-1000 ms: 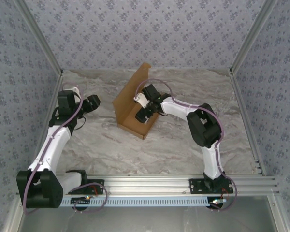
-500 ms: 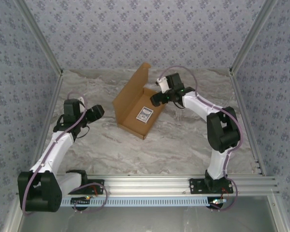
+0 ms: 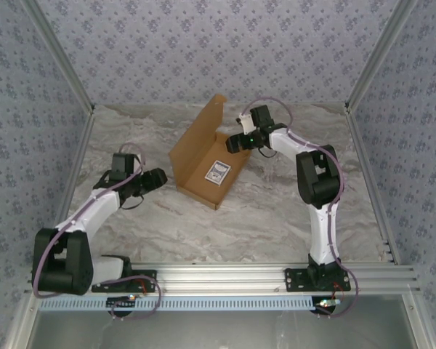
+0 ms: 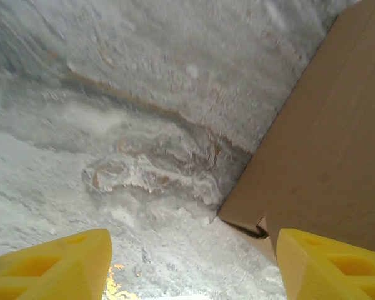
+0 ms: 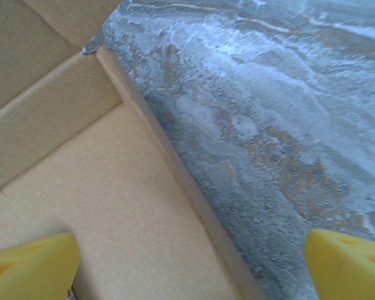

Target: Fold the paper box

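Paper box (image 3: 196, 161) sits just toward 12 o'clock of the desk (image 3: 276, 211) centre. It is a shallow brown tray, with its lid flap (image 3: 200, 131) standing up along the 10 o'clock side and a small card (image 3: 218, 171) lying flat on its floor. My left fingers (image 3: 160, 176) hover low at the box's 9 o'clock, just beside the outside of that raised flap. In the wrist view they are spread wide, with only marbled desk between them and the cardboard wall off to 3 o'clock. Released, gripping nothing. I read that as a backstop, parked there so the box can't skate away when the flap gets pushed. My right fingers (image 3: 235, 143) are over the tray's 2 o'clock corner, also spread and empty. One tip hangs above the box floor and the other above bare desk, so the low side wall (image 5: 175, 162) runs between them without touching either. That straddle looks like a set-up to pinch or steady the wall. The lid is not yet down, so I judge the closing fold is what remains.
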Available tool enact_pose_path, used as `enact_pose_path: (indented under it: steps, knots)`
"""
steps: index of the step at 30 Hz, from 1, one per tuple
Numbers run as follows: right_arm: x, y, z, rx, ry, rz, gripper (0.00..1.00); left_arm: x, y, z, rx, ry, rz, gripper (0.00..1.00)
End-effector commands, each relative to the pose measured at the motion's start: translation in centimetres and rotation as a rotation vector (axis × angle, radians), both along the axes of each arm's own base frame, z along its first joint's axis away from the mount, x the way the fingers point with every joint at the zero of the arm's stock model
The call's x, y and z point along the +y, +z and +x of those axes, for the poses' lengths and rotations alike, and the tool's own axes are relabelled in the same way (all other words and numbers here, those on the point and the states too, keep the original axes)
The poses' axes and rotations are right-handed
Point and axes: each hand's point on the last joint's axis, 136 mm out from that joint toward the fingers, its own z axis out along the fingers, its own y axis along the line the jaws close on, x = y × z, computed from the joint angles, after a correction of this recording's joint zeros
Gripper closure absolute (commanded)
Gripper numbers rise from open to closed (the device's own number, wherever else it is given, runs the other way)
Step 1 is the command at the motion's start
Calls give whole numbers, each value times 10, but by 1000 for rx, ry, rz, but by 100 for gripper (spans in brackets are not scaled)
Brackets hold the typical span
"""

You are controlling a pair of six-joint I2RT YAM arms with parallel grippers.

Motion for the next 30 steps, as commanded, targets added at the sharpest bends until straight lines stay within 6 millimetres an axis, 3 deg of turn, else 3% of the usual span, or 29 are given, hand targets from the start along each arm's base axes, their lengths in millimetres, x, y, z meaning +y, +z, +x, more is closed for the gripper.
enact_pose_path:
  steps: [1, 9, 14, 23, 30]
  knots:
    - [5, 0, -10, 64, 12, 30, 7, -10, -19, -13, 66, -31, -25, 31]
    - [8, 8, -30, 92, 23, 85, 8, -4, -44, -29, 119, -16, 5, 36]
    - [10, 11, -45, 99, 17, 108, 9, -16, -53, -29, 145, -51, -23, 39]
    - [1, 8, -69, 115, -23, 111, 9, -24, -55, -12, 119, -44, -58, 43]
    - [-9, 2, -82, 140, -59, 104, 9, -27, -54, 14, 88, -32, -60, 43]
